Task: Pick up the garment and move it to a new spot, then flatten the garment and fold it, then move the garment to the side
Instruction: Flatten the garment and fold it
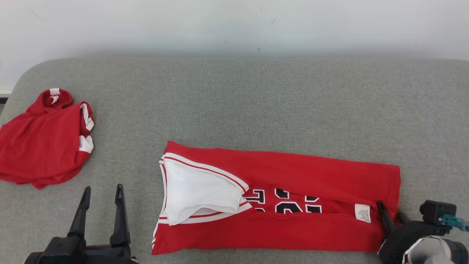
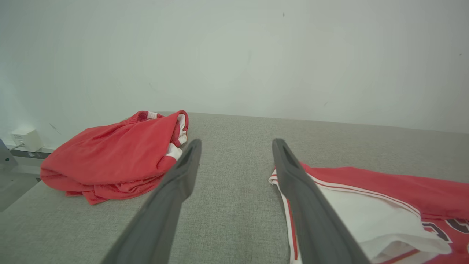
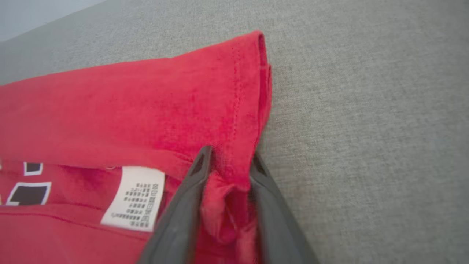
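Folding of a red jersey (image 1: 274,198) stood roughly midway at this moment. The garment lay near the front middle of the grey fabric-topped table (image 1: 256,102). It was flattened, with both long sides turned in toward the centre, and formed a long band running left to right. Dark numerals showed in the gap between the two flaps, and the white inside of the neck opening faced up at the band's left end. At the right end, beside a white care label (image 3: 133,198), the right end effector (image 3: 231,154) had a raised ridge of the hem pinched between its two dark fingers (image 3: 183,209), which stood narrowly apart with red cloth bunched between them. The left end effector (image 1: 103,189) hovered spread wide and empty over the table's near left, just off the neck end and touching nothing. A second red garment (image 1: 44,146) sat in a loose heap at the table's far left, well apart. Judging by the layout, the pick-up, the move, the flattening and the lengthwise folds looked done. A crosswise fold, probably hem over toward neck, and the final move to the side appeared to be left.
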{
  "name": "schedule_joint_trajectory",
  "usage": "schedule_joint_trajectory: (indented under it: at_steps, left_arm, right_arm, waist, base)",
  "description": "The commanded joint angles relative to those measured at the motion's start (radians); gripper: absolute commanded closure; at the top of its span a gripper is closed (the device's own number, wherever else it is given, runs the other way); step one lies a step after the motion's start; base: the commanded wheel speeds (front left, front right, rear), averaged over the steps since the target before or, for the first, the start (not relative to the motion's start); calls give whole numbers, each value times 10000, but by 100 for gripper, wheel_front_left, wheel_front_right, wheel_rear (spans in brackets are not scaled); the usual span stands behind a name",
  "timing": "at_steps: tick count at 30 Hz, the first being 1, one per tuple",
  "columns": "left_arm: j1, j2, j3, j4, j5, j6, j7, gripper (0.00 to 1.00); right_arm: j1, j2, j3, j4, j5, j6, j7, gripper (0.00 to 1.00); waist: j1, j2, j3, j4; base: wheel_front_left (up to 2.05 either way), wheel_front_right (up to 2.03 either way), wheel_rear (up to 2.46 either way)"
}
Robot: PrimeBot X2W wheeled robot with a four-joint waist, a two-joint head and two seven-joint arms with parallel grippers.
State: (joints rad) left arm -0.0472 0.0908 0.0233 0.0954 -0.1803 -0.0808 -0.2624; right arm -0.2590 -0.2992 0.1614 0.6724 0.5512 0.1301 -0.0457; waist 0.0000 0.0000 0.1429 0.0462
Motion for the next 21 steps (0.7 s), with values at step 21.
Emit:
schedule_joint_trajectory:
  at_steps: [21]
  left_arm:
    - [221, -350, 565, 65, 511, -314, -35, 0]
  right_arm:
    - [-705, -2315, -1066, 1080, 432, -8, -646, 100]
  waist:
    - [0, 0, -257, -397]
  base:
    - [0, 0, 0]
